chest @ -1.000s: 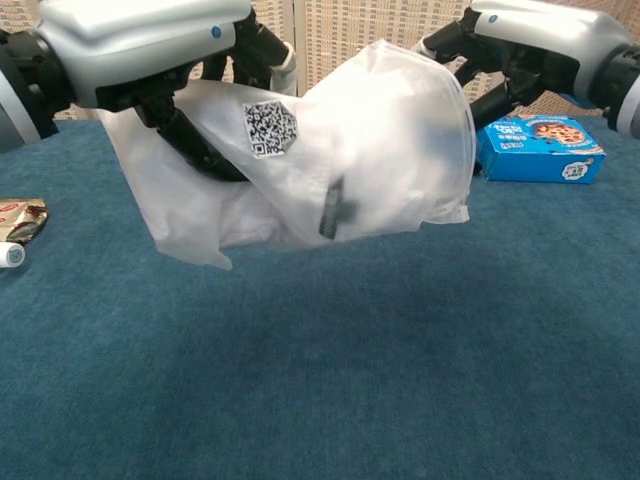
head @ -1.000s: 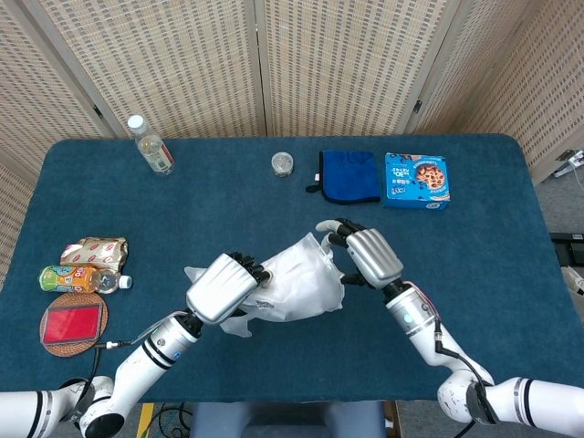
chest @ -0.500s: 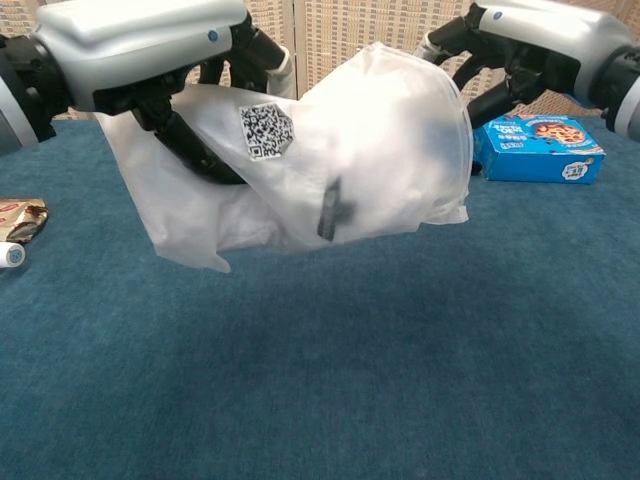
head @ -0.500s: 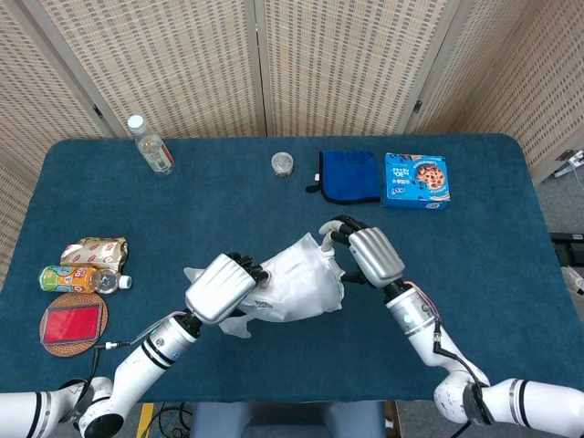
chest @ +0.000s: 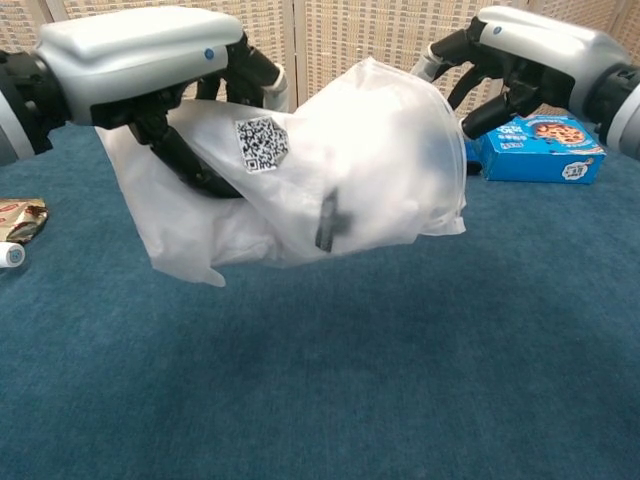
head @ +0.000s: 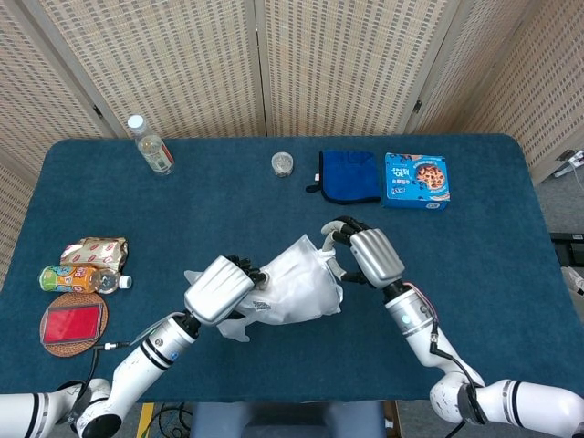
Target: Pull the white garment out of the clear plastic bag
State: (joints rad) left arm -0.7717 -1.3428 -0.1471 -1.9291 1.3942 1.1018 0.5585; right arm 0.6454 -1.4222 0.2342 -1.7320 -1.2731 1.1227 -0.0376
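Observation:
The clear plastic bag (head: 297, 283) (chest: 360, 170) hangs above the blue table, with the white garment (chest: 385, 140) bunched inside it. A QR label (chest: 262, 140) sits on the bag's upper left. My left hand (head: 217, 289) (chest: 140, 55) grips the bag's left end, fingers curled under the plastic. My right hand (head: 372, 255) (chest: 530, 45) is at the bag's raised upper right edge, fingertips pinching the plastic there. The garment is wholly inside the bag.
A blue cookie box (head: 416, 180) (chest: 540, 148) and a blue cloth (head: 349, 176) lie at the back right, with a small jar (head: 282, 163) beside them. A water bottle (head: 151, 144) stands back left. Snack packet (head: 94, 249), lying bottle (head: 82, 278) and round coaster (head: 74, 322) are at the left edge.
Both hands and the bag have shifted slightly; in the chest view the bag sits a little lower. Both holds on the bag look the same.

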